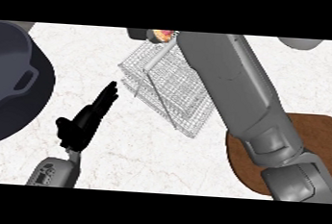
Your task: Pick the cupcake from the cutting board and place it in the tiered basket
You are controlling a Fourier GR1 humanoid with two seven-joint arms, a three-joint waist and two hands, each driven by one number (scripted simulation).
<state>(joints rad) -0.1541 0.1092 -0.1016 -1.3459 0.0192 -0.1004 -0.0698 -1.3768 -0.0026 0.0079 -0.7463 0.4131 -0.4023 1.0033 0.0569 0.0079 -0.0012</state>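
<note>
Fingers of left hand [89,119] straight and pressed together, thumb set apart on the left side, tips pointing far and slightly right toward basket [167,87]. Touching nothing; hovering over bare table [145,153], just left of the basket's near-left edge, with grey left forearm [51,173] entering from the near edge. Well apart from the cupcake. Right forearm [231,84] entering from the near right corner and stretching far across the scene, passing over the left part of the board [324,138] and over the right side of the basket. Right hand [170,36] only a dark sliver at that forearm's far end, cut by the far edge; grip state impossible to tell. Cupcake [161,34] a small patch of red, yellow and pink at the far edge, right beside that dark sliver, above the basket's far corner and off the board. Held or resting in the basket: cannot tell. Basket of pale wire mesh, mid-scene, between the two arms, tiers seen from above as overlapping squares. Board brown and rounded, near right, partly hidden under the right arm. Big dark pot [7,85] with a side handle at far left, well apart from the basket.
</note>
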